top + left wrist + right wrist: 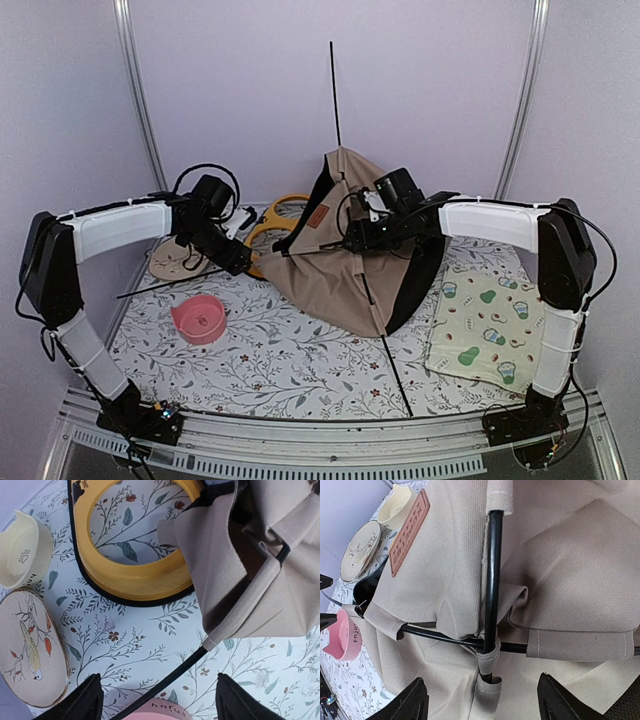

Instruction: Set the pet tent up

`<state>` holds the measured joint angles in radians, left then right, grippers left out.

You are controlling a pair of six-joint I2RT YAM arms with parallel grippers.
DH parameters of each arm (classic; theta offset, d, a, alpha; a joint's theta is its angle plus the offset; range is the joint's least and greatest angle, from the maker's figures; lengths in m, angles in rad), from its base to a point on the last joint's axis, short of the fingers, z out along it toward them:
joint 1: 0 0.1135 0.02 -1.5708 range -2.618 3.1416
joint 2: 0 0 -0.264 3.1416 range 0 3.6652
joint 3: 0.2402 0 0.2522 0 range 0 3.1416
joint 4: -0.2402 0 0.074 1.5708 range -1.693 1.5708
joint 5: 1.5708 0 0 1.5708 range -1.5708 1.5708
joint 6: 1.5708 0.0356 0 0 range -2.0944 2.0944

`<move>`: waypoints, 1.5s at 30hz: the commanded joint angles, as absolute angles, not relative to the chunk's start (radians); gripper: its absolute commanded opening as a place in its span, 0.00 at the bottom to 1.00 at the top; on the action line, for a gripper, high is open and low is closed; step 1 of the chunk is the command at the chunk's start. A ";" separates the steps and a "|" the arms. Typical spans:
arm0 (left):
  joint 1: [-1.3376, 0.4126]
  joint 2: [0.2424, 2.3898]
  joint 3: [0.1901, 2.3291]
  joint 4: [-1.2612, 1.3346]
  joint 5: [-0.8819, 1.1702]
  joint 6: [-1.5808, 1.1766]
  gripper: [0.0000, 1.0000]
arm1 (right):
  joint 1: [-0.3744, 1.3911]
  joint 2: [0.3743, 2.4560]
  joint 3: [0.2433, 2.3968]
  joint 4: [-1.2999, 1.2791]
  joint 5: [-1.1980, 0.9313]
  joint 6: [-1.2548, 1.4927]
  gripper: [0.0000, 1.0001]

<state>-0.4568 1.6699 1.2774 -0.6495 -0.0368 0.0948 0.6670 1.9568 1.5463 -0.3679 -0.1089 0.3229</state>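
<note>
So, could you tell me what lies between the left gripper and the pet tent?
The yellow feeder lies between left gripper and pet tent, per the top view.

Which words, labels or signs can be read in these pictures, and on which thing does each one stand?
"Enjo": on the side of the round pink bowl; the rest of the word is out of sight.
Paw-print sign: on the cream plastic bowl; the short word beside it is too unclear to read.
Stamped lettering: on the brown label patch of the tan fabric pet tent; too small to read.
</note>
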 commanded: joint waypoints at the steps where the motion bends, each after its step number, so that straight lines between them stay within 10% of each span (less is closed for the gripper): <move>1: -0.456 1.709 1.256 -0.675 -0.020 0.110 0.78 | 0.672 1.977 1.546 -0.394 -0.098 0.299 0.75; 12: -0.457 1.780 1.261 -0.670 -0.032 0.119 0.72 | 0.678 2.059 1.628 -0.412 -0.117 0.295 0.60; 22: -0.501 1.761 1.291 -0.666 -0.031 0.116 0.03 | 0.680 2.033 1.755 -0.521 0.001 0.254 0.16; 29: -0.553 1.651 1.332 -0.650 -0.040 0.091 0.00 | 0.683 1.970 1.822 -0.584 0.051 0.221 0.04; 45: -0.645 1.546 1.294 -0.579 0.039 0.039 0.00 | 0.613 1.974 1.993 -0.594 0.044 0.156 0.74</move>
